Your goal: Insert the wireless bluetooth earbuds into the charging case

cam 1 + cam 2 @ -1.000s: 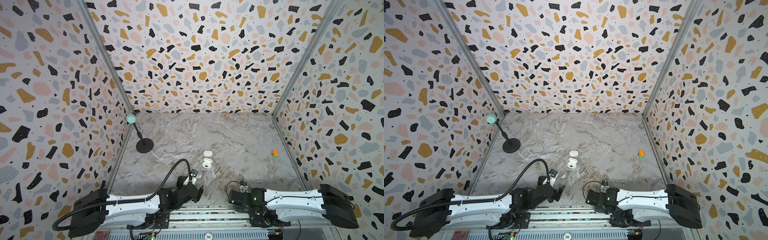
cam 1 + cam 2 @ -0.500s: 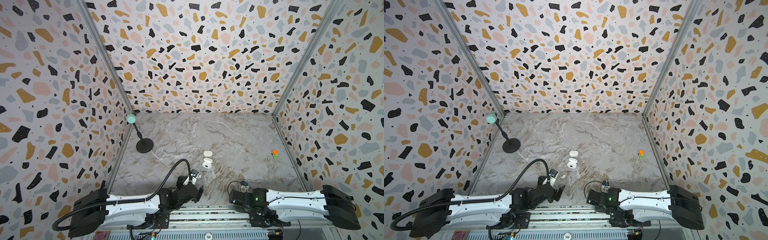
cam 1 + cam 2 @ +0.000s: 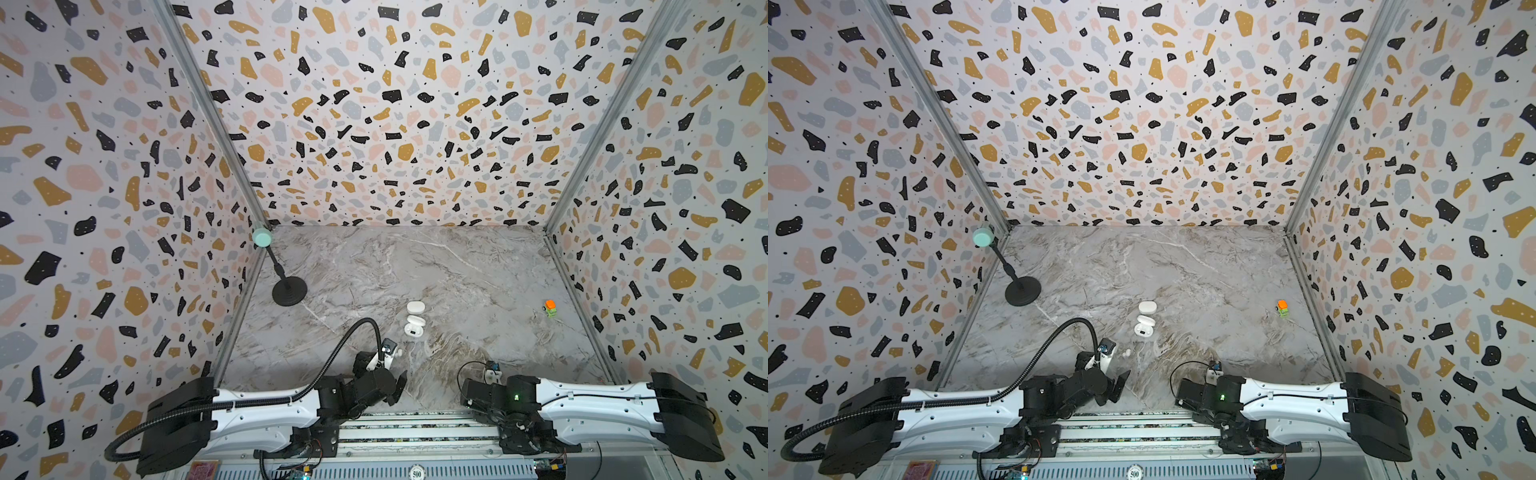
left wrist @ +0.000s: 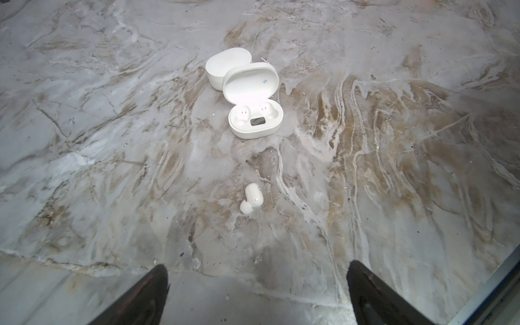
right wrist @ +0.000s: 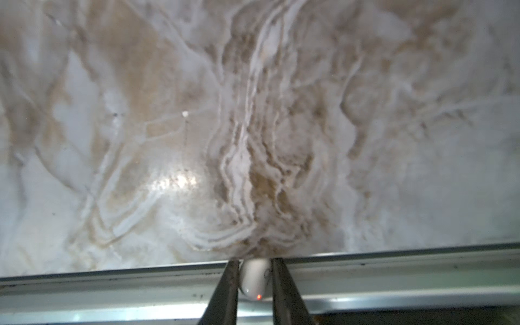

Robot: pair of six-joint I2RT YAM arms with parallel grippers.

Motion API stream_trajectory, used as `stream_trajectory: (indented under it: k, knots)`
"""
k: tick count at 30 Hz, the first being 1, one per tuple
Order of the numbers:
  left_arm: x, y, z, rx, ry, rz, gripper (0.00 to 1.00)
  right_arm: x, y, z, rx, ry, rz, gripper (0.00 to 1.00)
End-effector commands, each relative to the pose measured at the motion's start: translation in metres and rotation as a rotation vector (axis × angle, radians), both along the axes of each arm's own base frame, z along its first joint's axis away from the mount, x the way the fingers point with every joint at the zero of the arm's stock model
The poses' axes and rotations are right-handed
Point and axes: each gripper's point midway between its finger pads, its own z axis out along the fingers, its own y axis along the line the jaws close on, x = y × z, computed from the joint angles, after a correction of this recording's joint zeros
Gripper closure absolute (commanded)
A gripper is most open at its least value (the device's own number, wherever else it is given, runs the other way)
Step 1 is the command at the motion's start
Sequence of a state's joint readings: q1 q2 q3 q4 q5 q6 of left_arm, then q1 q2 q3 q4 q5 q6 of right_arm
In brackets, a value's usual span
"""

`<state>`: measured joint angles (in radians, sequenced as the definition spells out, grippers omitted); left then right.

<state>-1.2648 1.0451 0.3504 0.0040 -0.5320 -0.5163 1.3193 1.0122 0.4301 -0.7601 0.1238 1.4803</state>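
Observation:
An open white charging case (image 4: 254, 121) lies mid-table with its lid (image 4: 250, 84) tipped back and both sockets bare; in both top views it is small (image 3: 413, 327) (image 3: 1144, 326). One white earbud (image 4: 251, 198) (image 3: 1126, 353) lies loose on the marble between the case and my left gripper (image 4: 256, 281), which stands wide open and empty (image 3: 395, 386). My right gripper (image 5: 254, 264) is shut on a second earbud (image 5: 254, 278), which shows a red light and hangs over the front rail. In the top views that gripper is hidden under its arm (image 3: 490, 390).
A second white case (image 4: 228, 67) (image 3: 415, 307), closed, touches the open one's lid on the far side. A black round-based stand (image 3: 289, 291) with a mint head sits back left. A small orange and green toy (image 3: 550, 308) lies far right. A metal rail (image 5: 112, 281) edges the table front.
The right arm has shifted slightly to the right along the front edge. The left arm, the cases and the loose earbud have not moved.

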Motion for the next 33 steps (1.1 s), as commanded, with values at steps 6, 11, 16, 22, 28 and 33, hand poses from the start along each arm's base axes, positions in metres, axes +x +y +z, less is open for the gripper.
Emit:
stream_trajectory:
  k: [6,11,16,22,28,33]
  knots:
    - [0.0,-0.004,0.005,-0.023,-0.012,-0.005,0.0,0.008,0.0,0.017,-0.001,-0.044,-0.022,0.78]
    - [0.0,-0.004,0.004,-0.02,-0.012,-0.007,0.0,0.012,0.002,0.025,-0.002,-0.064,-0.019,0.79]
    - [0.0,-0.005,0.004,-0.018,-0.012,-0.008,0.0,0.021,0.005,0.035,0.001,-0.093,-0.011,0.78]
    - [0.0,-0.004,0.003,-0.019,-0.012,-0.006,0.0,0.038,0.014,0.041,0.035,-0.124,0.007,0.78]
    - [0.001,-0.002,0.005,-0.021,-0.017,0.003,0.0,0.062,0.024,0.042,0.046,-0.162,0.04,0.78]
    - [0.002,-0.001,0.005,-0.026,-0.019,0.009,0.0,0.075,0.032,0.038,-0.002,-0.175,0.098,0.78]
